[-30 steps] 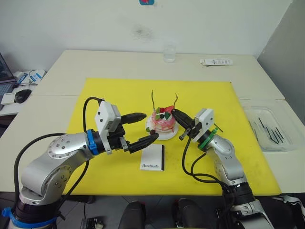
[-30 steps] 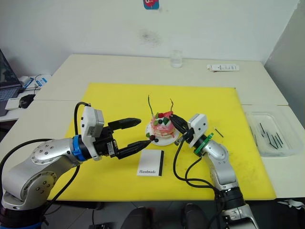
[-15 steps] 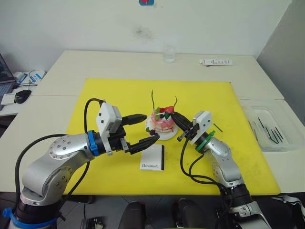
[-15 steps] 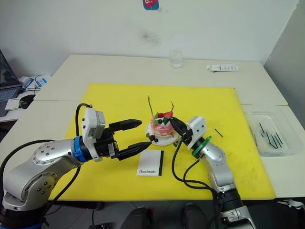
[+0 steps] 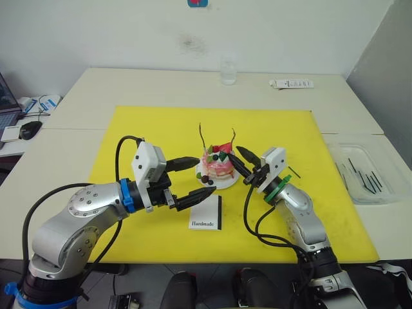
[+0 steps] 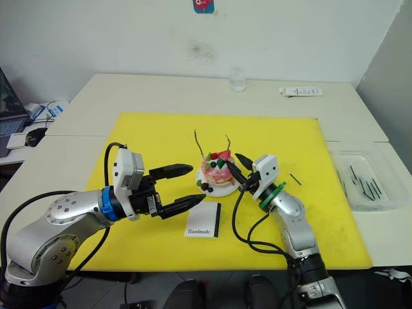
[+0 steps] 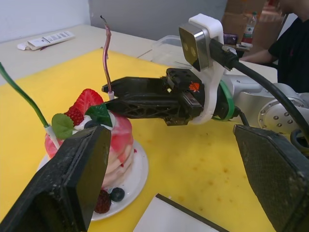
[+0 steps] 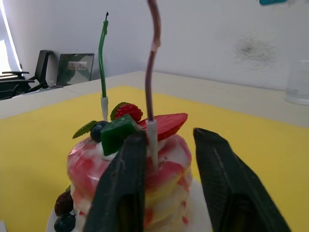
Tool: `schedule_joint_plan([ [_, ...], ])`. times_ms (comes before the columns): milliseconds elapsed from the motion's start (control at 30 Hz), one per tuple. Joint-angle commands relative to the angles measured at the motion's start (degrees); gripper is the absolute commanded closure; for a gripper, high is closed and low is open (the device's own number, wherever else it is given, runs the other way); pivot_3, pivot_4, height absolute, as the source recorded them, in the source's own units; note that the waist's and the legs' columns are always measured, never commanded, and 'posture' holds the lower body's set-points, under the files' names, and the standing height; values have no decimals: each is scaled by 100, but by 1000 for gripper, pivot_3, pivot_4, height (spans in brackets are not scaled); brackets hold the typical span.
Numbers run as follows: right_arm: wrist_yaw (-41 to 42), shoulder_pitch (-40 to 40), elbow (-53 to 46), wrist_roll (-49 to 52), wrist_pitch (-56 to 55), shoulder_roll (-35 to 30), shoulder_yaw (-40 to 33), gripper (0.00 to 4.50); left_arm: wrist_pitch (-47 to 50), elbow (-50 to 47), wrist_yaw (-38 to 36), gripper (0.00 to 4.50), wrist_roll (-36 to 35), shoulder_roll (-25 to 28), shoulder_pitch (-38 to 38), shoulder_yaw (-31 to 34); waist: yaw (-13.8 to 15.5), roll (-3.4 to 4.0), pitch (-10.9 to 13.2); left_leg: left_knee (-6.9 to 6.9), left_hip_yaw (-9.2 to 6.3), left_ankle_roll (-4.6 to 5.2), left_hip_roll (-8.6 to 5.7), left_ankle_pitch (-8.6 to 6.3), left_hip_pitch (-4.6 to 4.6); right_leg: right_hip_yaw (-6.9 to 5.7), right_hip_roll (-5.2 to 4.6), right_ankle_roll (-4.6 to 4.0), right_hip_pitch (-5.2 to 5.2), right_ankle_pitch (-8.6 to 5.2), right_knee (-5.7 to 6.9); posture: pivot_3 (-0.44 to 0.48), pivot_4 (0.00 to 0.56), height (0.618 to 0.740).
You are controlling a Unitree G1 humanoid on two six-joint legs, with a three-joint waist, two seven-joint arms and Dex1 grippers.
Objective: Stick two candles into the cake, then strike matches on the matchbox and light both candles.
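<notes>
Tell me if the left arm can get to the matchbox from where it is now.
Probably yes. The matchbox lies flat on the yellow mat, just beside and below the open left tool, with nothing between them. The cake stands further back, off that path.

The word "Handmade" is showing in black print on the white matchbox [image 5: 206,212], near the box's lower left corner as the head camera sees it; the box is lying flat on the yellow mat [image 5: 148,122], with a black strip running along its right edge. A small red mark is sitting on the black body of the right gripper [image 7: 145,94] in the left wrist view, too small to read. The flat white object [image 5: 291,84] at the far table edge is carrying faint print that cannot be made out.
</notes>
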Motion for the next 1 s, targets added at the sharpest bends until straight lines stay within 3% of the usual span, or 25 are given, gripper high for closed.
schedule_joint_plan([
  [33, 15, -53, -283, 26, 59, -1, 29, 1443, -160, -133, -39, 0, 63, -12, -54, -5, 0, 0, 0, 0, 0, 0, 0, 0, 0, 0, 0, 0, 0, 0, 0, 0, 150, 740],
  [100, 51, -9, -455, 37, 109, -62, 32, 809, -169, -102, -22, 0, 107, -29, -88, -36, 0, 0, 0, -1, -1, 0, 0, 0, 0, -1, 0, 0, -1, 0, 0, 0, 150, 740],
  [400, 281, 267, -1426, 360, 705, -688, -194, 809, 83, 56, 87, 0, 130, 54, -199, -36, 2, 1, 1, -1, 1, 0, -2, 0, -4, -1, -2, 0, -2, 0, -3, 0, 150, 740],
  [600, 615, 510, -2246, 824, 1449, -1454, -520, 809, 500, 491, -42, 0, -160, 443, -244, 521, 2, 2, 2, -2, -2, 0, 0, 0, -3, -4, -1, 0, -3, -1, -2, 0, 150, 740],
  [700, 1035, 725, -2631, 1034, 1853, -2099, -608, 1424, 1204, 873, -170, 0, -682, 776, -229, 875, 2, 3, 3, -4, -2, 0, 0, 0, -3, -6, 0, 0, -3, -2, -4, 0, 150, 740],
  [867, 1466, 992, -3120, 1089, 2268, -2849, -450, 3138, 2907, 1176, -544, 0, -1939, 1513, 239, 1178, -15, 2, 5, -8, 2, 0, 0, 0, -3, -3, -2, -1, -6, -4, -9, 0, 150, 740],
  [1000, 1679, 1013, -3170, 706, 2109, -3070, -69, 4463, 3834, 1591, -196, 0, -2659, 1482, 221, 1246, -10, 2, 5, -10, -5, 0, 1, 0, -2, -11, -4, -2, -6, -6, -6, 0, 150, 740],
])
